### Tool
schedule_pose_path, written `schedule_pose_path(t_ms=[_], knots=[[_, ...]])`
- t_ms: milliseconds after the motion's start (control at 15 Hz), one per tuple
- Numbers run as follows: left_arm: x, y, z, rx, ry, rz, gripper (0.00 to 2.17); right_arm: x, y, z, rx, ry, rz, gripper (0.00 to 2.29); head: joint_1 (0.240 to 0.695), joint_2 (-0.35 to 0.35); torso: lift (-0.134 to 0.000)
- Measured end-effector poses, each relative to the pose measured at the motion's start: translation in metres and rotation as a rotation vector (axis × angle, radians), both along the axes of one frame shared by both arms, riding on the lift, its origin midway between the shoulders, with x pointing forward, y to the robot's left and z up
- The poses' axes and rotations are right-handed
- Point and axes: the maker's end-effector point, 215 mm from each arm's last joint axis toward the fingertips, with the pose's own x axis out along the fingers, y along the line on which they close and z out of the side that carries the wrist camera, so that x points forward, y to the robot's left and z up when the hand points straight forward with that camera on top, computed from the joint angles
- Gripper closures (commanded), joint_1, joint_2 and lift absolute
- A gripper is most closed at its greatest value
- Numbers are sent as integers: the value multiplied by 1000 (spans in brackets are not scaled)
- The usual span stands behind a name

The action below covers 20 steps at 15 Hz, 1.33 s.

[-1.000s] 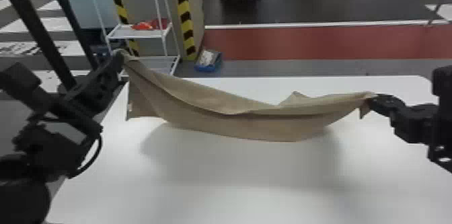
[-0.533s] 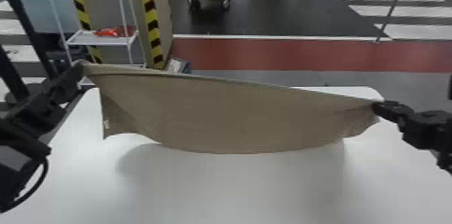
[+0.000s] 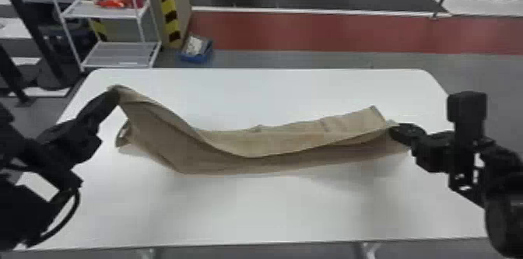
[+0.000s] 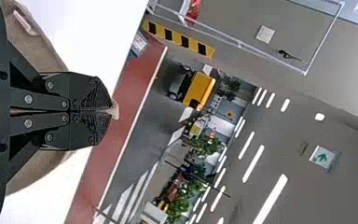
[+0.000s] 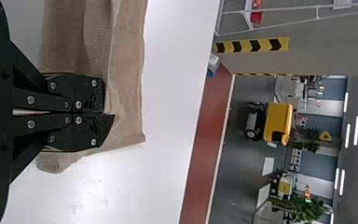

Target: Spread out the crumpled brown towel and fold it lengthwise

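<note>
Closed on brown towel (image 3: 249, 165) at left end with left gripper (image 4: 108, 111), right end with right gripper (image 5: 106, 113). Slung left to right over white table (image 3: 257, 211), sagging mid-span. Probably lower evenly, keeping that long axis.

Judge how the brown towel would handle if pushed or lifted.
The towel is likely floppy, since it sags between the two hands. It probably won't roll or tip, lying in loose folds, and looks thin enough to be light.

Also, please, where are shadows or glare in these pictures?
Head view: soft shadows on the white table below the brown towel; right wrist view: a glare patch on the same table; left wrist view: ceiling lights shine as bright strips.
</note>
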Motion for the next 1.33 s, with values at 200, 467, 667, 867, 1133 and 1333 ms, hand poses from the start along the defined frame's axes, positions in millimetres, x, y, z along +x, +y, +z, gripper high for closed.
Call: schedule_pose_path(t_ms=[200,467,667,867,1133,1333], knots=[[-3,-15,-25,44,37,-11,1349,-4,16,-54,-40,96,29,1119,695,-29,-120],[-4,-17,-38,66,56,-6,1349,-19,10,-80,-50,124,46,883,695,-36,-120],[-4,-15,-38,68,55,-2,1349,-36,-10,-68,-30,91,31,610,695,-56,-120],[-4,-20,-39,65,54,-6,1349,-45,-26,-53,-34,48,24,515,695,-75,-120],[-4,-21,-38,72,51,-5,1349,-54,-41,-42,-100,36,36,542,695,-96,-120],[-4,-21,-36,74,49,-4,1349,-59,-40,-49,-185,60,74,623,695,-97,-120]])
